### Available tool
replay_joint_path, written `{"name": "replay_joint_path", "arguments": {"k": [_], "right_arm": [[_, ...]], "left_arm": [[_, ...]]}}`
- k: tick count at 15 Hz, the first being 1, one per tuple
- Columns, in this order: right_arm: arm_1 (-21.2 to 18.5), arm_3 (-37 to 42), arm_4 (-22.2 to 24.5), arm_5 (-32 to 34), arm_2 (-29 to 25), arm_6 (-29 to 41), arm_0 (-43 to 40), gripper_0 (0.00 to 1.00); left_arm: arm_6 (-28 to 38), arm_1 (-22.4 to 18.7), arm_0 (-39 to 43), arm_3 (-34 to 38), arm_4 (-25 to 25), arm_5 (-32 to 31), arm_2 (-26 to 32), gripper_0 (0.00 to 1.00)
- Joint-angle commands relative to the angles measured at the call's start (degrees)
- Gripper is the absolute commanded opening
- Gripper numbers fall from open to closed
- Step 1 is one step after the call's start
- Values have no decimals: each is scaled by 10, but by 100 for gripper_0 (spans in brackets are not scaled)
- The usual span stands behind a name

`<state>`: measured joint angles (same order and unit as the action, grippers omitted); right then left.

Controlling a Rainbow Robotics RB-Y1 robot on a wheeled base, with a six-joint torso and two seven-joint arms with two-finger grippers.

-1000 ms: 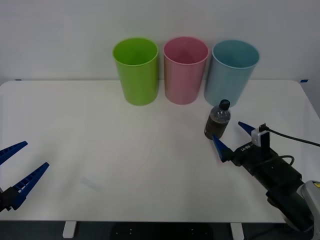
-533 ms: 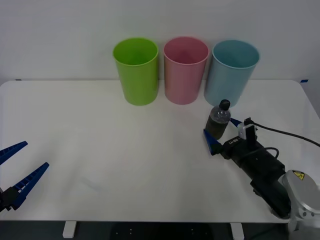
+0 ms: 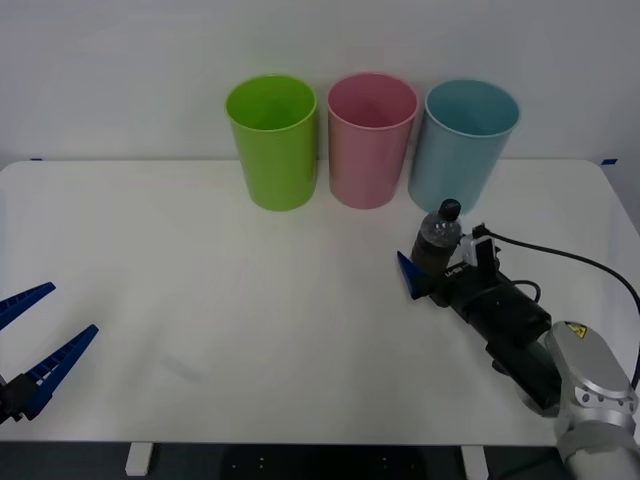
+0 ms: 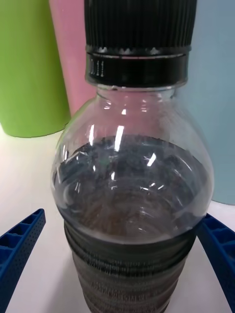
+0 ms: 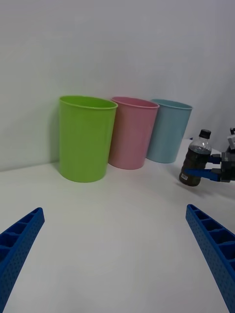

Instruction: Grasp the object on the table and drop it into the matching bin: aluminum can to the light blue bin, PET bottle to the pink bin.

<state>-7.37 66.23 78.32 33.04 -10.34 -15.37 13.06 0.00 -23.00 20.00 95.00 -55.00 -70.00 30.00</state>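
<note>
The right claw [image 3: 432, 268] has slid forward over the last second — its spread blue fingers [image 4: 19, 244] now sit either side of the PET bottle [image 3: 436, 241], not yet squeezing. That looks like the grasp lined up, with closing next. The bottle stands upright on the counter [image 3: 200, 300], between the fingers, and the light blue bin [image 3: 460, 145] is just beyond it. Count: one bottle, three bins — lime green bin [image 3: 273, 140], pink bin [image 3: 370, 138], light blue. The left claw [image 3: 35, 345] waits spread, well apart at the left edge.
</note>
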Motion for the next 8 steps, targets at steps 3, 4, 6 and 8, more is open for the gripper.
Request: {"name": "replay_joint_path", "arguments": {"k": [3,4,6,8], "right_arm": [[0,0,-3,-1,-3,-6,0,56],[0,0,-8,-1,-2,-8,0,4],[0,0,-13,-2,-1,-11,0,0],[0,0,-26,-3,0,-17,0,0]], "left_arm": [[0,0,0,0,0,0,0,100],[0,0,0,0,0,0,0,100],[0,0,0,0,0,0,0,100],[0,0,0,0,0,0,0,100]]}}
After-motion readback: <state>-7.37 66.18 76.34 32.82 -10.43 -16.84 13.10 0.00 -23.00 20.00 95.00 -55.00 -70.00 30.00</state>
